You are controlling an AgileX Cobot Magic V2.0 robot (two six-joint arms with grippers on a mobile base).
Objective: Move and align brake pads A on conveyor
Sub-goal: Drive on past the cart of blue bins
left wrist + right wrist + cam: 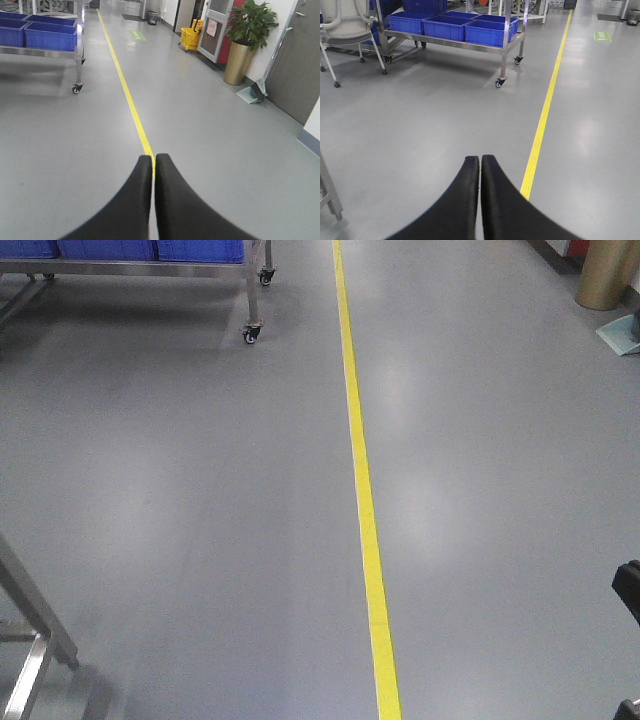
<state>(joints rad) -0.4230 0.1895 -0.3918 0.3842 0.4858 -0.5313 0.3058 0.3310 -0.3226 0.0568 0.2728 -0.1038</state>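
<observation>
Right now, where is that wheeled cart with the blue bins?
In the right wrist view the steel cart stands at the upper left, left of the yellow line and right of a pale chair.

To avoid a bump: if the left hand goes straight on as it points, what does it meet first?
Probably the floor, near the yellow line; the shut left hand has nothing else ahead, though depth is unclear.
</observation>
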